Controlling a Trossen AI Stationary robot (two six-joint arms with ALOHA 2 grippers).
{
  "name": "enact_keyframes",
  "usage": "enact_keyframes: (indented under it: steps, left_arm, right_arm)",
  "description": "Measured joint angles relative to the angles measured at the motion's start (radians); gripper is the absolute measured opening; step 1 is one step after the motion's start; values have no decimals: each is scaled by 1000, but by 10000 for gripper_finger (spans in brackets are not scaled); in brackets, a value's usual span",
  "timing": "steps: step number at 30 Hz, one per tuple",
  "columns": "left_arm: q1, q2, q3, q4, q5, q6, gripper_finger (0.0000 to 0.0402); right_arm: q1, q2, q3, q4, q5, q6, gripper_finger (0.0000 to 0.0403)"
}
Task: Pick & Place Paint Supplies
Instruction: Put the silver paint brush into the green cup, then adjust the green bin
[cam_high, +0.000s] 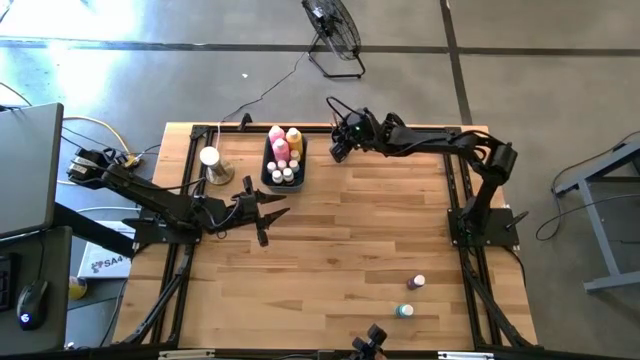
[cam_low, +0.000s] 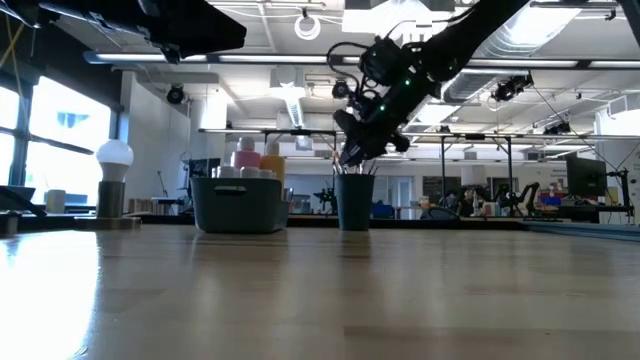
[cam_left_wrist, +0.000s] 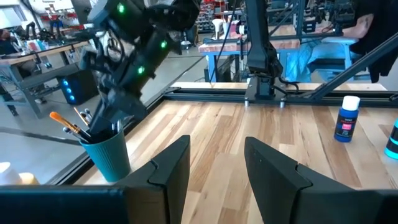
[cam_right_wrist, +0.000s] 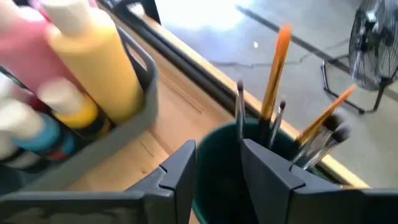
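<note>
I see the wooden surface (cam_high: 330, 240) with the grey bin (cam_high: 283, 166) at its far edge, holding the pink and yellow squeeze bottles (cam_high: 285, 143) upright. Just right of it, my right end effector (cam_high: 341, 150) hovers over the teal cup (cam_left_wrist: 109, 157), jaws narrowly parted and empty, brushes (cam_right_wrist: 273, 87) standing inside. The left end effector (cam_high: 262, 208) waits mid-left, part open, empty. Two small paint bottles (cam_high: 411, 296) sit near-right, unsorted.
</note>
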Motion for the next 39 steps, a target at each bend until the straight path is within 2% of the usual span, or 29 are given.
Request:
enact_keyframes:
  steps: [10, 24, 30, 34, 39]
  left_arm:
    - [0, 0, 0, -4, 0, 0, 150]
    - [0, 0, 0, -7, 0, 0, 150]
    - [0, 0, 0, -12, 0, 0, 150]
    - [0, 0, 0, -29, 1, -3, 150]
    - [0, 0, 0, -27, 1, -3, 150]
  right_arm:
    - [46, -188, 0, -26, 0, -26, 123]
    - [176, -437, 0, -105, -10, -53, 123]
    - [264, -524, 0, -223, -42, -131, 121]
    - [360, -555, 0, -345, 9, -132, 100]
    - [477, -574, 0, -504, 74, -68, 41]
